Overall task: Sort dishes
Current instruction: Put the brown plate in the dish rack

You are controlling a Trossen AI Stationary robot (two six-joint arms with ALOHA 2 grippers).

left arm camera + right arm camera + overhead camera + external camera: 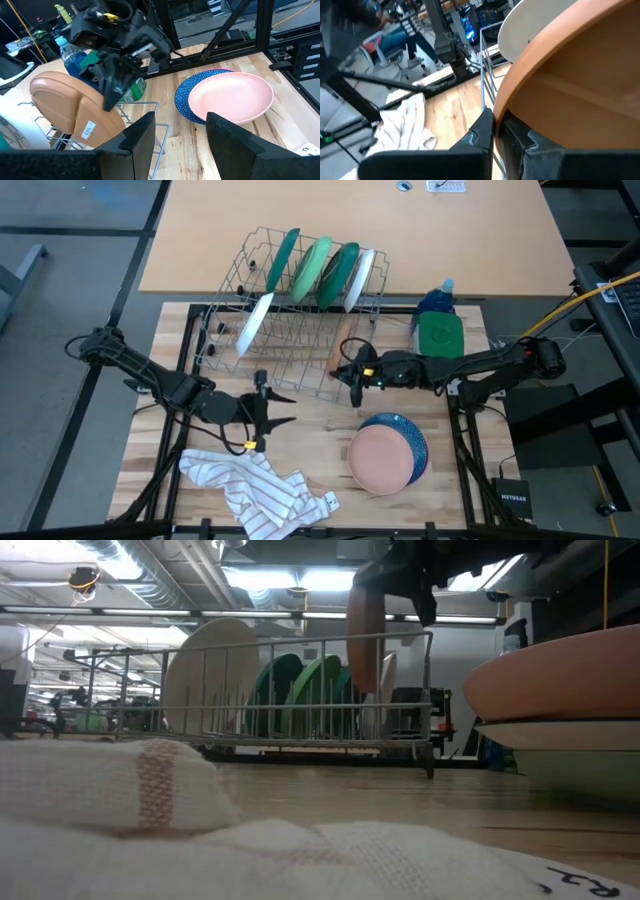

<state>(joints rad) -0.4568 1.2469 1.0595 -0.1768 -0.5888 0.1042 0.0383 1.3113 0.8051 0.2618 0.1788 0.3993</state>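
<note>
At the dish rack's (pixel 290 330) front right corner, the tan-brown plate (pixel 343 343) stands on edge, its rim clamped in the right pincer (pixel 352 370). Nearby on the counter (pixel 310 412) a pink plate (pixel 381 458) lies on a blue one (pixel 415 438). The left pincer (pixel 268 408) hovers open beside the striped cloth (pixel 250 485).

Your right gripper (pixel 352 372) reaches in from the right, fingers clamped; your left gripper (pixel 272 408) waits raised, fingers apart.
</note>
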